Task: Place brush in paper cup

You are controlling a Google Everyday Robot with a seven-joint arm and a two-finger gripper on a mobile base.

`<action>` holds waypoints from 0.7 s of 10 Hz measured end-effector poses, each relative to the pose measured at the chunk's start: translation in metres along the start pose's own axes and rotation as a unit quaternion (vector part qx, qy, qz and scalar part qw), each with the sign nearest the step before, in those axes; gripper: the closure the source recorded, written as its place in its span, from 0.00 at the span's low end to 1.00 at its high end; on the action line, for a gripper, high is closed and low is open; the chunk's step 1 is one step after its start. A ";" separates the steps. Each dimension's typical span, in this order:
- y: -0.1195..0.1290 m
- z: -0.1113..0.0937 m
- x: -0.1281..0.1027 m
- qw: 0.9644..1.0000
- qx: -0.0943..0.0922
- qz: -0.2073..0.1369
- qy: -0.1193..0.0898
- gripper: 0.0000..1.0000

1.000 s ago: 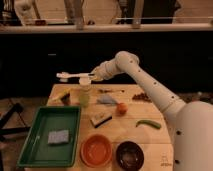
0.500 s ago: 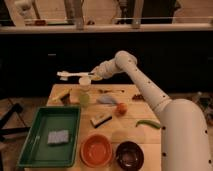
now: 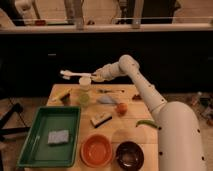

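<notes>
The brush is long and white, with its bristle head to the left. It is held level in the air over the far left part of the table. My gripper is shut on the handle's right end. The paper cup is small and white. It stands at the table's far edge, just under the brush's handle and left of the gripper.
On the wooden table are a pale green cup, a yellow-and-black item, an orange, a black-and-white scrubber and a green pepper. A green tray holds a blue sponge. Orange bowl and dark bowl sit in front.
</notes>
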 end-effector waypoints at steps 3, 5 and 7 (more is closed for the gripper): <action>-0.003 -0.001 0.013 1.000 0.002 0.010 0.002 1.00; -0.002 -0.004 0.023 1.000 0.003 0.017 0.007 1.00; -0.001 -0.008 0.032 1.000 0.004 0.023 0.009 1.00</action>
